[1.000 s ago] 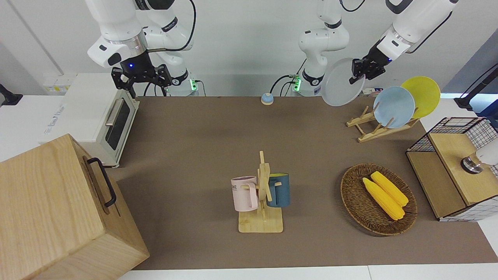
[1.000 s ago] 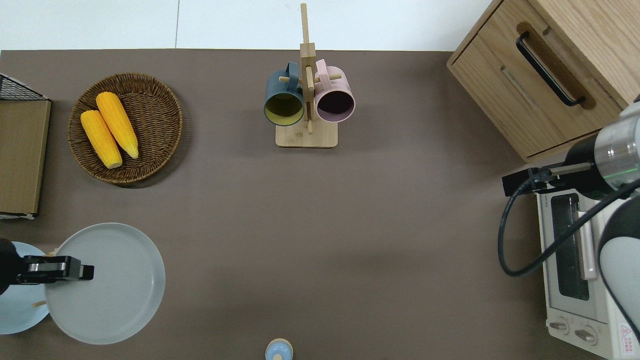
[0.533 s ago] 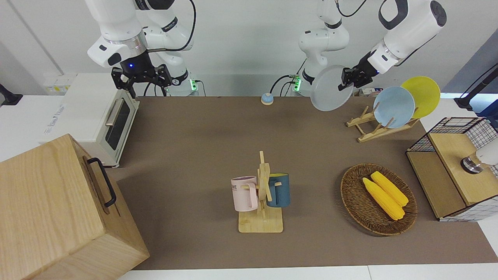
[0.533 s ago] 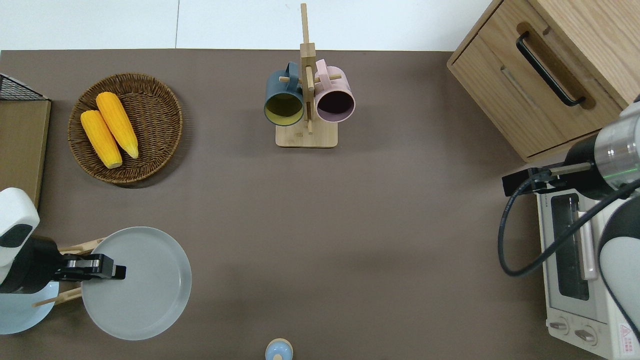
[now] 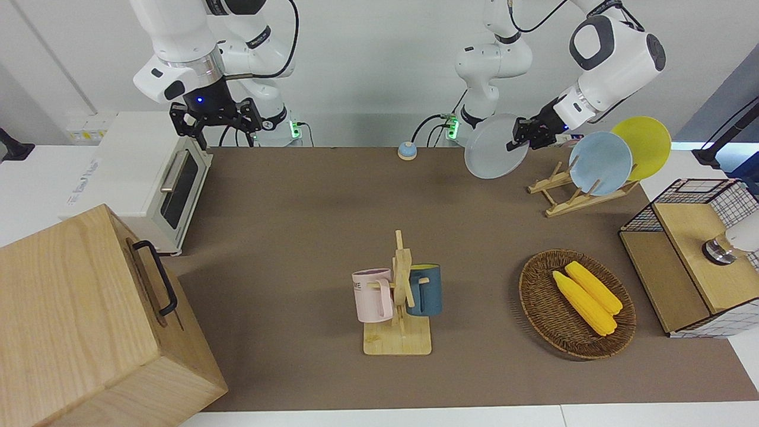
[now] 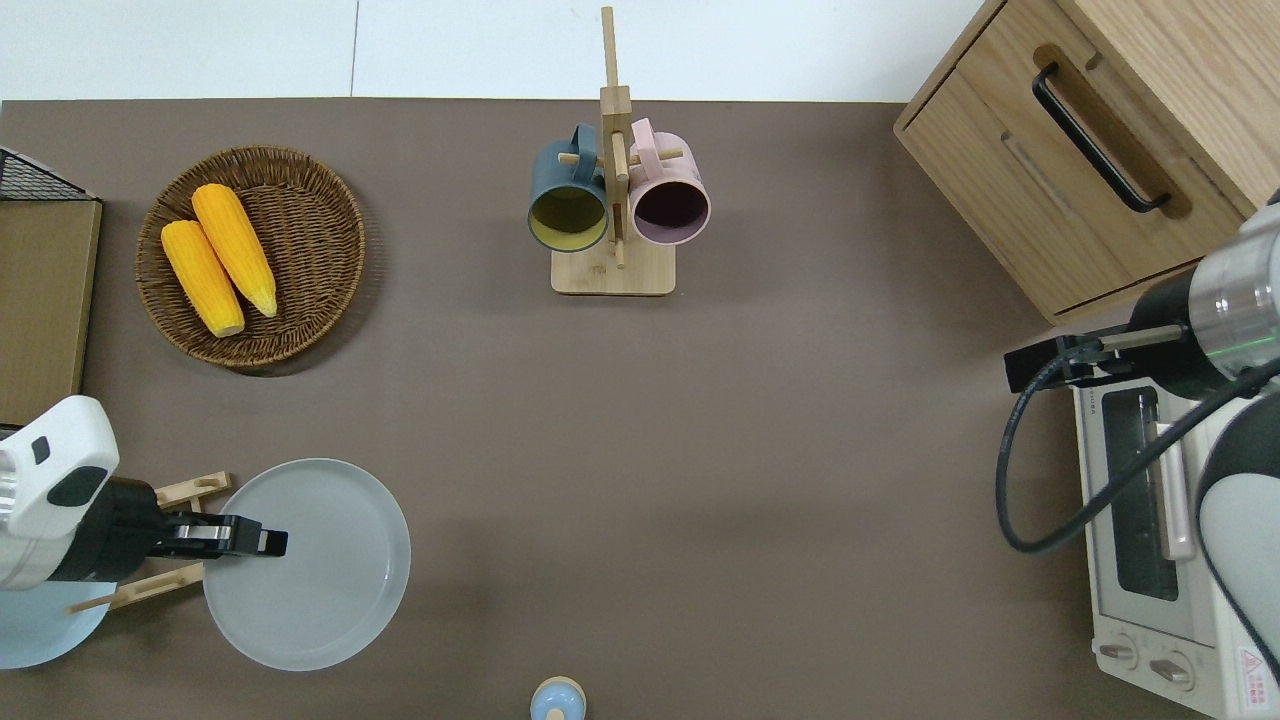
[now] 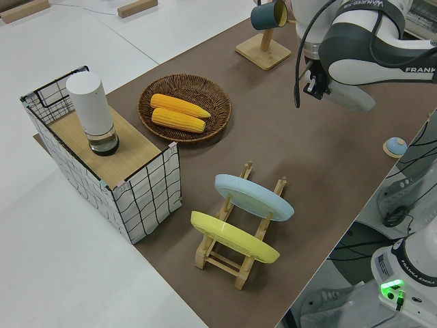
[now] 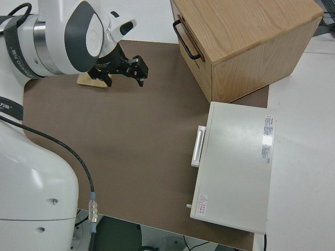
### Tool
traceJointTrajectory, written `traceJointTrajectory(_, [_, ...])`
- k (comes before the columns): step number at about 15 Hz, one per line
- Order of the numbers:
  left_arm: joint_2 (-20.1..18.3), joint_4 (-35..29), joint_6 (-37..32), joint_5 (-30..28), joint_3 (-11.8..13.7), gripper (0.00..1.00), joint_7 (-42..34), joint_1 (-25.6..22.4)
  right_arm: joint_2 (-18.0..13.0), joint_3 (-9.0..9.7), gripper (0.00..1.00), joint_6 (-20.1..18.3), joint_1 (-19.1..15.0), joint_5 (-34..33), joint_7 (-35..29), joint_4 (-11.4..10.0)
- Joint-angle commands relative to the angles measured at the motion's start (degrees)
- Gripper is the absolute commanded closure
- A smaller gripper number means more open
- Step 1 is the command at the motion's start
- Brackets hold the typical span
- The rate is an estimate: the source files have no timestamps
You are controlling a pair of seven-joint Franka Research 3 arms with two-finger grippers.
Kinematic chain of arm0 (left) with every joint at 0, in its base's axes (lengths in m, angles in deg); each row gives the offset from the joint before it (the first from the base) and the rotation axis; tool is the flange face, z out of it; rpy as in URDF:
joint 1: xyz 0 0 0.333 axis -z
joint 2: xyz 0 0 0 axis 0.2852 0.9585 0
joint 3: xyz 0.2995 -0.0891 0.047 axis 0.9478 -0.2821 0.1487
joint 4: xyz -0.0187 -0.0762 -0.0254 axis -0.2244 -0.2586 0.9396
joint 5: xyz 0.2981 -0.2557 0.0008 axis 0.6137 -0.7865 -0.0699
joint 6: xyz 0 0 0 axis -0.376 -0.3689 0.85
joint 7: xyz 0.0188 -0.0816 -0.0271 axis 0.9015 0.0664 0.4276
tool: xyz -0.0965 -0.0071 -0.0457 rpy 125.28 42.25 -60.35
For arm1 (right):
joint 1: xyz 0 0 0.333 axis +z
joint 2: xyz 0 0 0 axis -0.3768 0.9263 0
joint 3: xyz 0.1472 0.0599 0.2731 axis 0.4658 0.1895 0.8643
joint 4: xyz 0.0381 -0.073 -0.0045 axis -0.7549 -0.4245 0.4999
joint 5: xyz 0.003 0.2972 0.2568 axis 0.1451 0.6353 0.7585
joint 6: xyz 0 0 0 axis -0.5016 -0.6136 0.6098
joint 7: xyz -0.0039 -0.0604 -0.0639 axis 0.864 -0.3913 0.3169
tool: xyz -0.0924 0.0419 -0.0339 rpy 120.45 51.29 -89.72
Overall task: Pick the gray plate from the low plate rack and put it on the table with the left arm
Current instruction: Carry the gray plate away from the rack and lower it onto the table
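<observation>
The gray plate [image 5: 489, 153] [image 6: 330, 585] hangs tilted in the air, and my left gripper [image 5: 522, 134] [image 6: 266, 541] is shut on its rim. In the overhead view the plate is over bare table [image 6: 700, 450], just beside the low plate rack [image 5: 570, 194] [image 6: 180, 492] [image 7: 235, 263], toward the right arm's end. The rack's slot nearest the table's middle stands vacant. The right arm is parked, its gripper [image 5: 216, 117] [image 8: 128, 69] open.
A light blue plate [image 5: 600, 163] and a yellow plate [image 5: 645, 145] lean in the rack. A small blue bell [image 5: 407, 150] [image 6: 558, 700] sits near the robots. Farther out are a wicker basket [image 5: 533, 299] with corn and a mug stand [image 5: 402, 296].
The left gripper has carried the gray plate away from the rack toward the table's middle and lower. The right arm has not moved.
</observation>
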Motion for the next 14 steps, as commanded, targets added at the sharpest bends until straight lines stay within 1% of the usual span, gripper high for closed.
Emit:
traceJointTrajectory(1, [-1.61,-5.70,4.53,-2.52,-0.05,1.00,-4.05,-0.51,-0.15,1.01,0.017,-0.83,-1.08,-0.09,-0.74,0.52])
traceJointTrajectory(4, [-1.61,-8.42,6.29,-3.05,0.12,1.00,-7.73,-0.86,-0.15,1.01,0.017,-0.83,-1.08,-0.09,-0.74,0.52])
traceJointTrajectory(7, [-1.17,-10.89,7.69,-6.29,0.39,1.00,-12.30,-2.35,-0.15,1.01,0.017,-0.83,-1.08,-0.09,-0.74,0.52])
traceJointTrajectory(10, [-0.91,-14.22,11.38,-8.31,0.39,1.00,-15.65,-2.44,-0.07,1.01,0.017,-0.74,-1.08,-0.09,-0.74,0.52])
traceJointTrajectory(14, [-0.56,-16.78,15.17,-9.29,0.39,1.00,-17.42,-2.27,-0.15,1.01,0.017,-0.83,-1.08,-0.09,-0.74,0.52])
